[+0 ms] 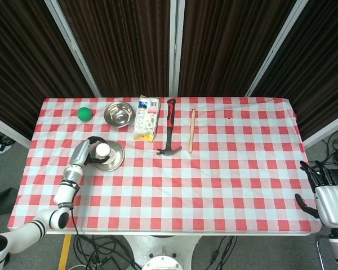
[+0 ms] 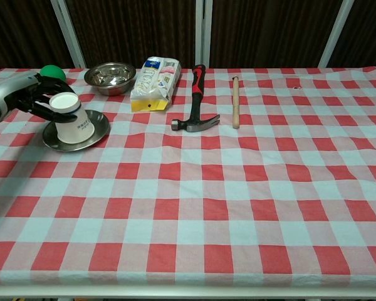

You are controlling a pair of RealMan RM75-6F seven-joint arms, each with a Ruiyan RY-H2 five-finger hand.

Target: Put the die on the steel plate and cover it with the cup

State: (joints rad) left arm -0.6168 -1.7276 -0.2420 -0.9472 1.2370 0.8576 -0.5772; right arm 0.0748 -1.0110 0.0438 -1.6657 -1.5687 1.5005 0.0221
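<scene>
The left hand (image 2: 26, 100) grips the upturned paper cup (image 2: 71, 120) by its sides on the steel plate (image 2: 95, 133), the die unseen, a light, crushable shell probably best held gently mid-wall, while the right hand (image 1: 327, 194) idles open off-table.

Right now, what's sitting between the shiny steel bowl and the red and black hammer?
A white snack packet lies between the steel bowl and the hammer; both views show it.

Wooden stick right of hammer (image 2: 194, 103)
</scene>
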